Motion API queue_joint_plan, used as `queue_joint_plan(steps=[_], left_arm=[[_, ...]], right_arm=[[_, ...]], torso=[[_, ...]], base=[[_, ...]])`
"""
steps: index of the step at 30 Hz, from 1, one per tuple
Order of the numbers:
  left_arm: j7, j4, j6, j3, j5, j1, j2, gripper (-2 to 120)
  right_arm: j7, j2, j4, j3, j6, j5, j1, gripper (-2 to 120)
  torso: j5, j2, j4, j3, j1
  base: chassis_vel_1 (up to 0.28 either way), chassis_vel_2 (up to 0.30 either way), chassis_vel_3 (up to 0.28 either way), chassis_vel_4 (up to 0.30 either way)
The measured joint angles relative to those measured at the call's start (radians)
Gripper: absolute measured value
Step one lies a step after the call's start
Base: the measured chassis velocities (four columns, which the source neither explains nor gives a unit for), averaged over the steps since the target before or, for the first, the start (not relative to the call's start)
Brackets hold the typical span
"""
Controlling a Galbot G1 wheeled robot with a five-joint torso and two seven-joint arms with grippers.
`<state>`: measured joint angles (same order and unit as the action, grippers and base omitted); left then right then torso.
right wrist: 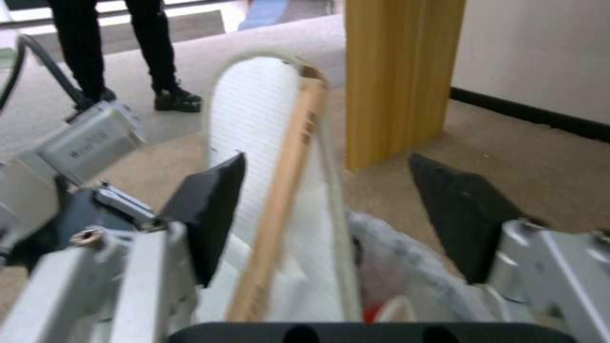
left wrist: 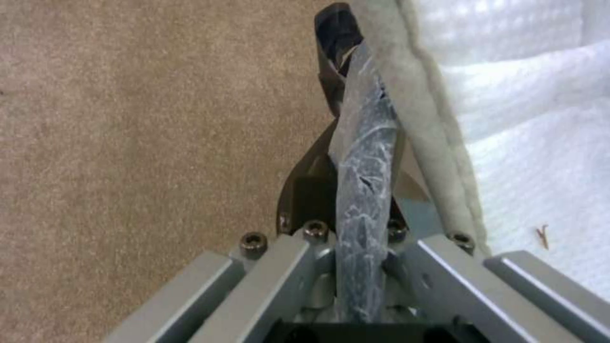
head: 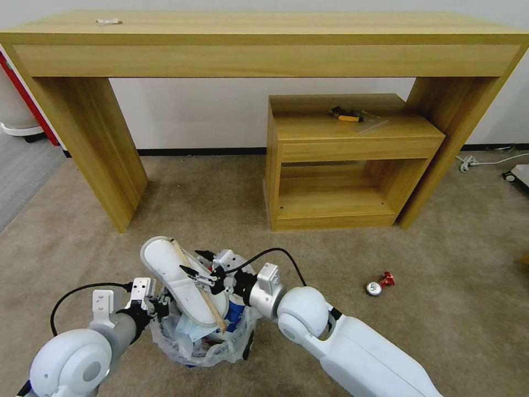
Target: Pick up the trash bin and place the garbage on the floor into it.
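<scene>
While the left gripper (head: 160,306) is clamped on the bag-lined rim of the trash bin (head: 212,353), the right gripper (head: 205,268) sits over the bin's mouth with its black fingers (right wrist: 213,209) spread apart, one on either side of a white slipper (head: 179,275) and a wooden stick (head: 201,289).

Bin: near centre on the beige carpet (head: 386,342), between the two arms, stuffed with litter. Slipper and stick lean out of it together, sole down, poking toward the far left.

Crushed red can (head: 379,284): lying on the carpet to the right, well apart from the bin.

Beyond: a low wooden shelf unit (head: 341,165) under a long wooden table (head: 264,44) along the far wall.
</scene>
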<state>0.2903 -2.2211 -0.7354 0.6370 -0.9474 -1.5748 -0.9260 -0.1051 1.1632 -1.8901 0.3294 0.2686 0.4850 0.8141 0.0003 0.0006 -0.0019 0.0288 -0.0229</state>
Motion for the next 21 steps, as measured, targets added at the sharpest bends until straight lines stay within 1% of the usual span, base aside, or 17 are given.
queue_joint_plan(steps=[3, 4, 7, 9, 11, 12, 14, 15, 16, 18, 19, 21], left_arm=[[0.000, -0.004, 0.000, 0.006, 0.001, -0.004, -0.005, 0], [0.000, -0.004, 0.000, 0.006, 0.001, -0.004, -0.005, 0], [0.000, -0.008, 0.000, 0.023, 0.002, -0.013, -0.009, 0], [0.000, -0.009, 0.000, 0.027, 0.002, -0.015, -0.009, 0], [-0.002, -0.016, 0.000, 0.036, 0.008, -0.022, -0.021, 0], [-0.002, -0.016, 0.000, 0.036, 0.008, -0.022, -0.021, 0], [-0.014, -0.027, 0.000, 0.036, 0.022, -0.030, -0.038, 0], [-0.014, -0.027, 0.000, 0.036, 0.022, -0.030, -0.038, 0], [-0.021, -0.030, 0.000, 0.036, 0.030, -0.033, -0.044, 0], [-0.033, -0.035, 0.000, 0.036, 0.051, -0.041, -0.057, 0], [-0.033, -0.035, 0.000, 0.036, 0.051, -0.041, -0.057, 0], [-0.040, -0.041, 0.000, 0.039, 0.063, -0.048, -0.068, 0]], right_arm=[[0.015, -0.020, -0.018, -0.025, 0.001, 0.001, 0.020, 86], [0.015, -0.020, -0.018, -0.025, 0.001, 0.001, 0.020, 86], [0.052, -0.037, -0.045, -0.083, 0.005, 0.002, 0.054, 97], [0.062, -0.044, -0.049, -0.101, 0.005, 0.002, 0.064, 99], [0.080, -0.074, -0.051, -0.189, -0.027, 0.000, 0.116, 100], [0.080, -0.074, -0.051, -0.189, -0.027, 0.000, 0.116, 100], [0.082, -0.107, -0.068, -0.306, -0.041, -0.003, 0.183, 100], [0.082, -0.107, -0.068, -0.306, -0.041, -0.003, 0.183, 100], [0.079, -0.120, -0.080, -0.356, -0.042, -0.003, 0.221, 100], [0.046, -0.146, -0.109, -0.477, -0.052, -0.015, 0.320, 100], [0.046, -0.146, -0.109, -0.477, -0.052, -0.015, 0.320, 100], [0.013, -0.156, -0.125, -0.585, -0.077, -0.042, 0.433, 100]], torso=[[0.0000, 0.000, 0.0000, 0.000, 0.000], [0.0000, 0.000, 0.0000, 0.000, 0.000], [0.0002, 0.000, -0.0001, 0.000, 0.000], [0.0002, 0.000, 0.0000, 0.000, 0.000], [0.0002, 0.000, 0.0001, 0.000, 0.000], [0.0002, 0.000, 0.0001, 0.000, 0.000], [0.0003, 0.000, 0.0000, 0.000, 0.000], [0.0003, 0.000, 0.0000, 0.000, 0.000], [0.0003, 0.000, -0.0001, 0.000, 0.000], [0.0004, 0.000, 0.0000, 0.000, 0.000], [0.0004, 0.000, 0.0000, 0.000, 0.000], [0.0002, 0.000, -0.0002, 0.000, 0.000]], base=[[0.000, 0.000, 0.000, 0.000], [0.000, 0.000, 0.000, 0.000], [0.000, 0.000, 0.000, 0.000], [0.000, 0.000, 0.000, 0.000], [0.000, 0.000, 0.000, 0.000], [0.000, 0.000, 0.000, 0.000], [0.000, 0.000, 0.000, 0.000], [0.000, 0.000, 0.000, 0.000], [0.000, 0.000, 0.000, 0.000], [0.000, 0.000, 0.000, 0.000], [0.000, 0.000, 0.000, 0.000], [0.000, 0.000, 0.000, 0.000]])
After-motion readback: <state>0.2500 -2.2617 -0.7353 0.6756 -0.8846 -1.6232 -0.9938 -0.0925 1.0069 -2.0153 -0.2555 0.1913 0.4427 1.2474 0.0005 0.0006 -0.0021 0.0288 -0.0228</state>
